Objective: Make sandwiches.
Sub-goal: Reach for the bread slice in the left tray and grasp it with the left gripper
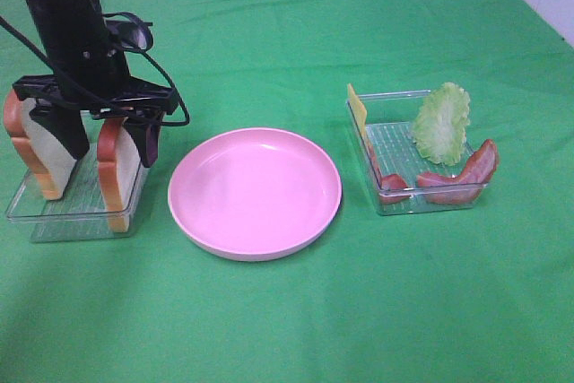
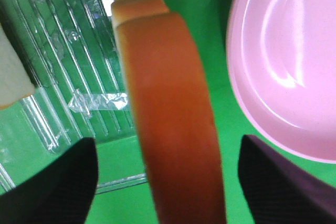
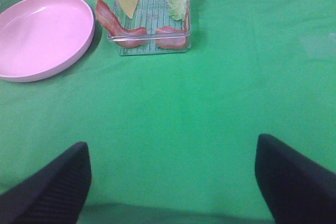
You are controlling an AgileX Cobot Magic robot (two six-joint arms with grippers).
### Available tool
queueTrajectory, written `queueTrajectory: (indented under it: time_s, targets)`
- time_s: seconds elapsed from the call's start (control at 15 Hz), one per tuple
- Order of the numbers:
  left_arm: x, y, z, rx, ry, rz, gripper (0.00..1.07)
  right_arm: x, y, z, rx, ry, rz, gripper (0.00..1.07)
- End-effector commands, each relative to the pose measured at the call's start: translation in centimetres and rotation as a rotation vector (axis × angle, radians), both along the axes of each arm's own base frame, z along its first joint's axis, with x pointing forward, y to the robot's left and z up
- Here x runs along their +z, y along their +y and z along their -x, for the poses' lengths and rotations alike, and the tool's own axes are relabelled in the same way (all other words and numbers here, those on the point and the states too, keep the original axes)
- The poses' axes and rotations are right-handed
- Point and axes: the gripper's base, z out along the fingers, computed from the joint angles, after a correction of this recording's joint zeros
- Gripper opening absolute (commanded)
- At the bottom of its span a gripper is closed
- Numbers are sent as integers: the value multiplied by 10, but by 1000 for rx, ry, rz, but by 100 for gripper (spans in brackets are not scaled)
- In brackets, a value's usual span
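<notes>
I see left gripper apart, straddling upright orange-crusted white toy bread slice in clear plastic tray, no contact; right gripper spread over green cloth.

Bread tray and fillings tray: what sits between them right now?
Only the pink plate, nothing on it, resting on the green cloth between the bread tray and the fillings tray. The exterior high view shows it.

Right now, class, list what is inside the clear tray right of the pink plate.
A yellow cheese slice, a green lettuce leaf and reddish bacon strips lean inside the tray. Anything beneath the leaf is hidden.
</notes>
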Motion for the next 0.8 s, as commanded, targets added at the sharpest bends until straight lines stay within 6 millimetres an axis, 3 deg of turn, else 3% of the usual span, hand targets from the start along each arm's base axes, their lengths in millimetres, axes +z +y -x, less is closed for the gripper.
queueTrajectory:
  time_s: [0.07, 0.6, 0.67, 0.8]
  targets:
    - [-1, -2, -1, -14, -6, -4, 47, -1, 0, 3, 8, -26, 1, 81]
    - [-1, -3, 0, 2, 4, 11, 46, -1, 0, 3, 8, -26, 1, 81]
    - [-1, -2, 2, 51, 22, 0, 23, -1, 0, 3, 8, -26, 1, 81]
    - [-1, -1, 3, 73, 41, -14, 0, -1, 0, 3, 8, -26, 1, 81]
